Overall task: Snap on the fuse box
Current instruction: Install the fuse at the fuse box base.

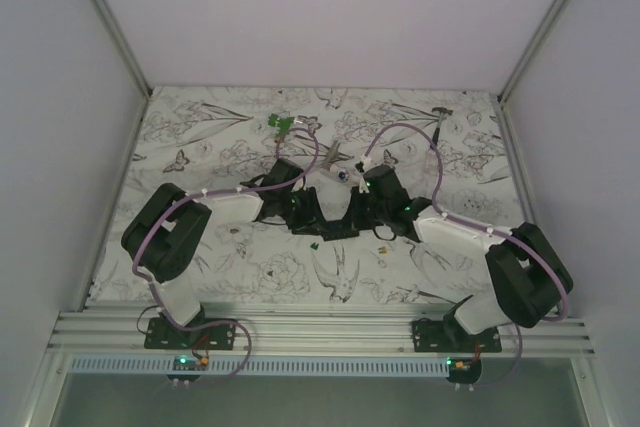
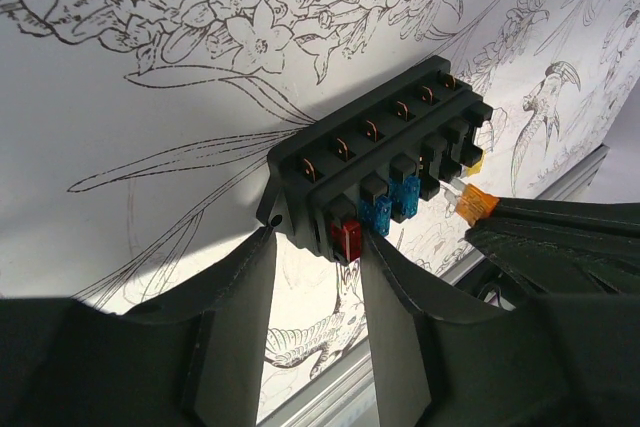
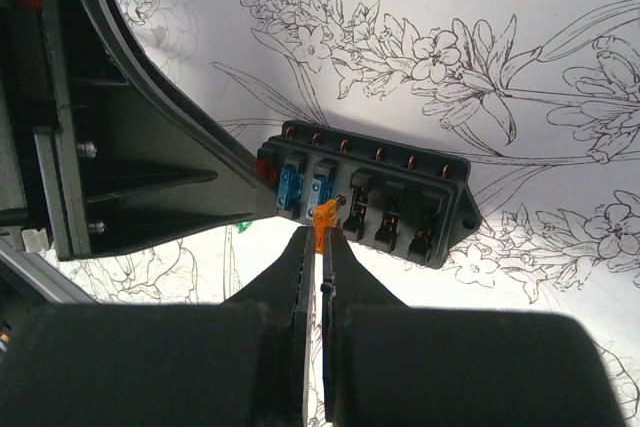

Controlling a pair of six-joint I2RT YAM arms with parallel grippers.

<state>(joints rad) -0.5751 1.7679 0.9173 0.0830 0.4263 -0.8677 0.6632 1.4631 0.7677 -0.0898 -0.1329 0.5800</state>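
Seating orange fuse [image 3: 322, 215] in fuse box [image 3: 400, 197].
Left jaws clamp the box, right jaws pinch the fuse; next, probably a straight push.

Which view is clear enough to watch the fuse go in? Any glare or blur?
Right wrist: fuse and fuse box sharp, but the table below glares white and the right fingers are near-black. Left wrist: fuse box sharp, left fingers dark and soft. Top: too small and dim to help.
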